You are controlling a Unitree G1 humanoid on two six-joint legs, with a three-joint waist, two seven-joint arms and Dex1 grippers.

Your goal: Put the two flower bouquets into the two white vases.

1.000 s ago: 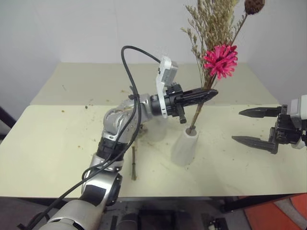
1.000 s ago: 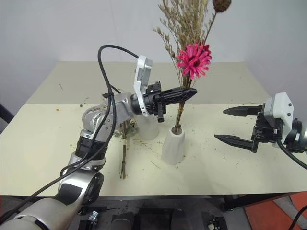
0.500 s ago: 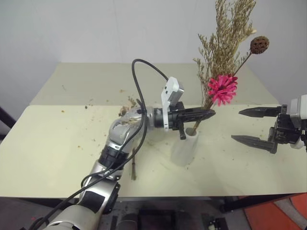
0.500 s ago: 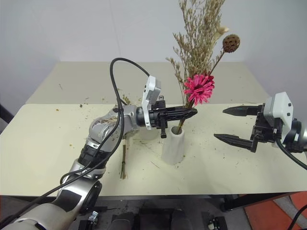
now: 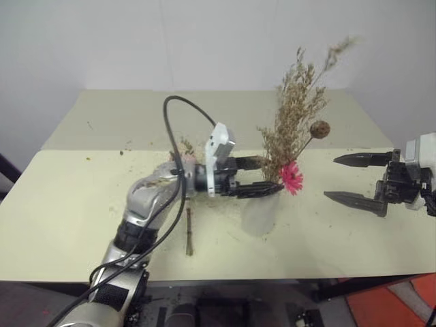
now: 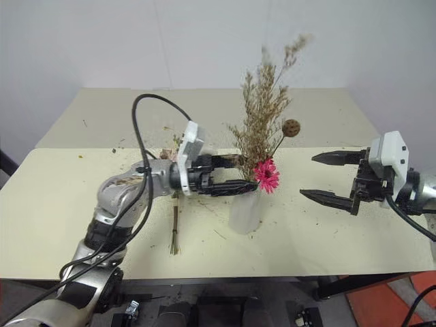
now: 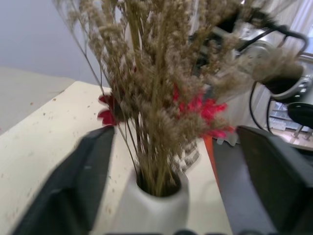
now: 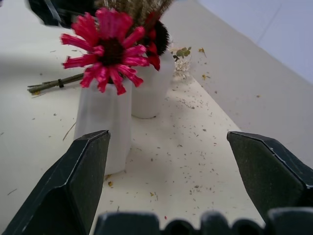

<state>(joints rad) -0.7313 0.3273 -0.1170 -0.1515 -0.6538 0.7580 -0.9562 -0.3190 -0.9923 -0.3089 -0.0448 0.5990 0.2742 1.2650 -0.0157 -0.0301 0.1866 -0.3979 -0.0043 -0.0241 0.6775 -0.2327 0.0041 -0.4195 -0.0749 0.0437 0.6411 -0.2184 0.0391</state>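
Note:
The bouquet of beige dried sprigs, with its magenta daisy and brown seed ball, stands in the tapered white vase at mid-table. My left gripper is open, one finger on each side of the stems just above the vase mouth, touching neither. The rounded white vase stands just behind the tapered one. The other bouquet lies on the table under my left arm; its green stems show and its blooms are partly hidden. My right gripper hangs open and holds nothing, off to the vases' right.
Dried plant crumbs litter the cream table around the vases. A second table joins it behind, against a white wall. A black cable loops above my left arm.
The left gripper has come down and to the left and has opened. The dried bouquet has sunk into the tapered vase and now stands free. The right gripper has stayed put.

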